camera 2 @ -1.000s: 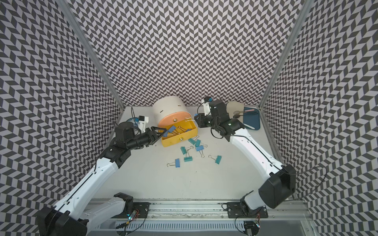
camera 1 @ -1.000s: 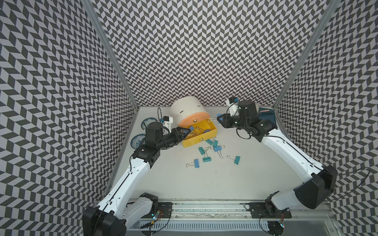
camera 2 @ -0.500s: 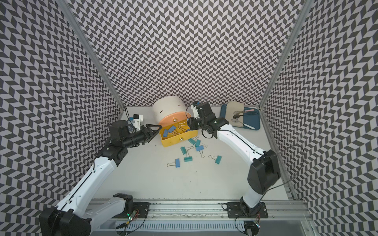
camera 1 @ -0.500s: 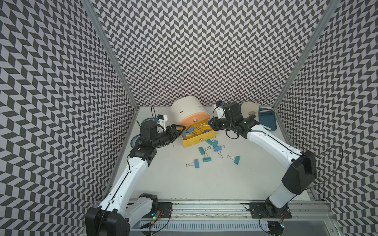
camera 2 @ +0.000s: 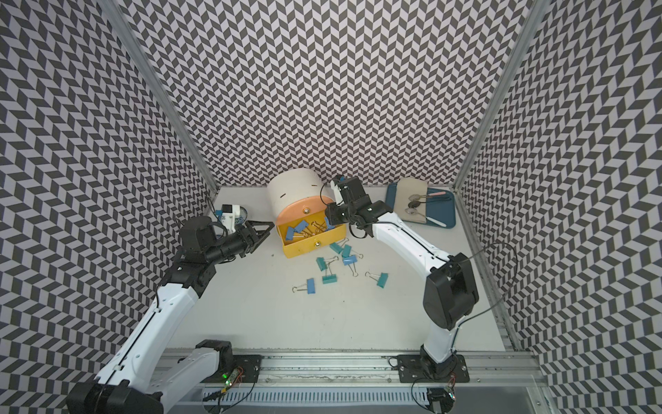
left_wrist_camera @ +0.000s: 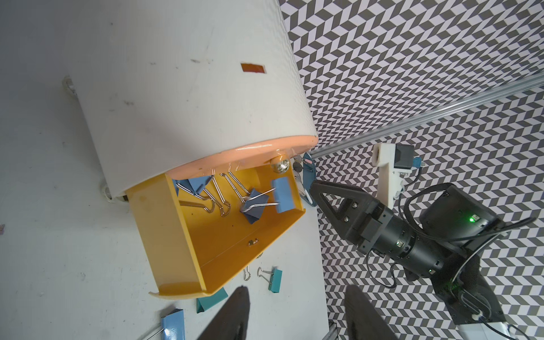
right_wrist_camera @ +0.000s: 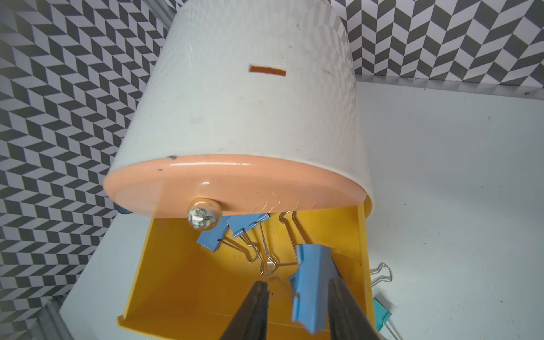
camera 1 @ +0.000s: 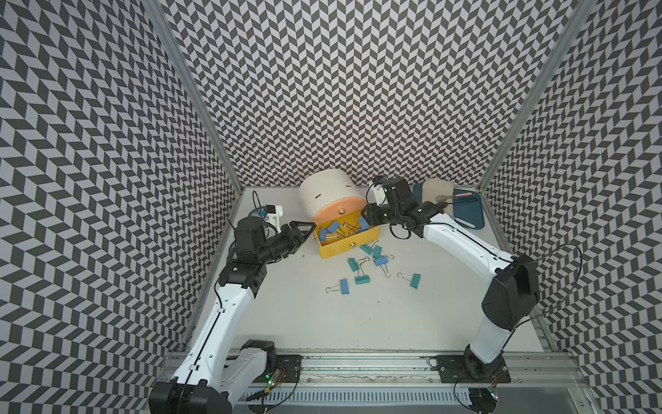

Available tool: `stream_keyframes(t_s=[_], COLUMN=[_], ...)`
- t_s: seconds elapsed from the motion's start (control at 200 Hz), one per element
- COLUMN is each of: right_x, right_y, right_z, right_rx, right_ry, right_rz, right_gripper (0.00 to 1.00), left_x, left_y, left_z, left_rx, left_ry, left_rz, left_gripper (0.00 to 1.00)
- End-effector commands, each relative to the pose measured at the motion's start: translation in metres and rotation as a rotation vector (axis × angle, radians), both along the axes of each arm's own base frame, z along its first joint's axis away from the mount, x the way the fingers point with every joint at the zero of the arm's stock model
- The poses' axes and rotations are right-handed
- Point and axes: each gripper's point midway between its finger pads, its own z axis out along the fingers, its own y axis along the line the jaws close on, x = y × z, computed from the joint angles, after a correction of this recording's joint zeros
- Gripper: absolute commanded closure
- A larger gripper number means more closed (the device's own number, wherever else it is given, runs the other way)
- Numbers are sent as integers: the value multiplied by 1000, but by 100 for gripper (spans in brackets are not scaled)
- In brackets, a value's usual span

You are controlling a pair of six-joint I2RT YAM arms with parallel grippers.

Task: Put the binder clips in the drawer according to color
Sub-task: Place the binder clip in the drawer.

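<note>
Where yellow drawer (camera 1: 344, 248) juts, salmon front (camera 1: 335, 211) overhangs blue clips (camera 1: 334, 226).

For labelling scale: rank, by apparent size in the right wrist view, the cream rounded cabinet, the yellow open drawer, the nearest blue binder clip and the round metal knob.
1. cream rounded cabinet
2. yellow open drawer
3. blue binder clip, enlarged by nearness
4. round metal knob

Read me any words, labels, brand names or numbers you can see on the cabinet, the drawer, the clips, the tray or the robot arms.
No readable text in any view.
Cabinet, yellow drawer, binder clips, tray: no lettering visible.
White mark on the left arm's black joint: too small to read.
</note>
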Motion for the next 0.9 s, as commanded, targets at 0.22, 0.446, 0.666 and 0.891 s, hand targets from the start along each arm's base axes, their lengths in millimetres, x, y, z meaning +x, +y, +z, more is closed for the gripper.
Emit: stream_keyframes(t_s=[0.22,0.446,0.666,0.891], right_x=[10,-2,-20,-47], right_y=[0,-7,-18,-31], right_z=[23,31,33,26], right_rx=[14,24,31,39], right_ry=[-71,-79,-72,-41], right_rz=[-15,-17,-16,-13], right_gripper=[49,45,42,42], left_x=[-6,-13,-24,-37], left_y=[1,5,8,11], left_z=[2,-7,-20,-46], left_rx=[19,40,51,62], left_ry=[-13,3,28,86], left_rz=[-16,-1,16,27], left_gripper=[44,44,44,44])
